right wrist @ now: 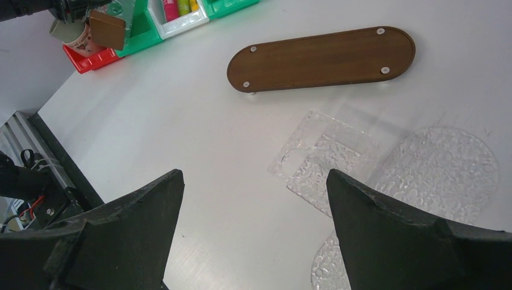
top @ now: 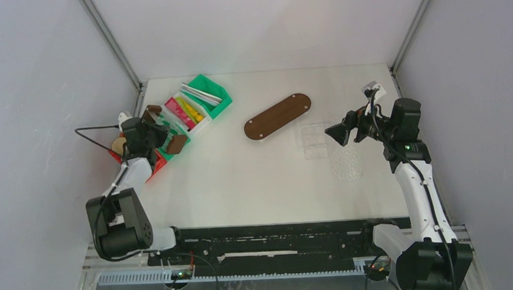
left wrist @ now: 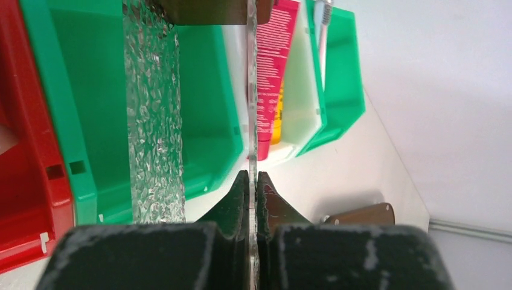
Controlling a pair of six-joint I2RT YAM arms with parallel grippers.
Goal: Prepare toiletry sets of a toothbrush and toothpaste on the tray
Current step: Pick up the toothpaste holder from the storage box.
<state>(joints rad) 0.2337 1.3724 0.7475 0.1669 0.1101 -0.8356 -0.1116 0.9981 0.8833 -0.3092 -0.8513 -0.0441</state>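
Note:
My left gripper (top: 161,139) (left wrist: 250,178) hangs over the bins at the far left. It is shut on the thin clear wall of a textured see-through holder with a brown piece at each end, held on its side above a green bin. Pink and yellow toothpaste tubes (top: 188,112) (left wrist: 272,66) lie in a white bin. White toothbrushes (top: 203,95) (left wrist: 323,24) lie in the far green bin. The brown oval tray (top: 278,116) (right wrist: 322,58) (left wrist: 362,214) is bare. My right gripper (top: 337,133) (right wrist: 253,199) is open and empty, above the table right of the tray.
A red bin (top: 154,169) (left wrist: 30,181) at the far left holds a patterned paper cup (top: 118,146) (right wrist: 75,36). A clear textured square plate (top: 316,141) (right wrist: 323,154) and a round one (top: 346,164) (right wrist: 447,169) lie flat under my right gripper.

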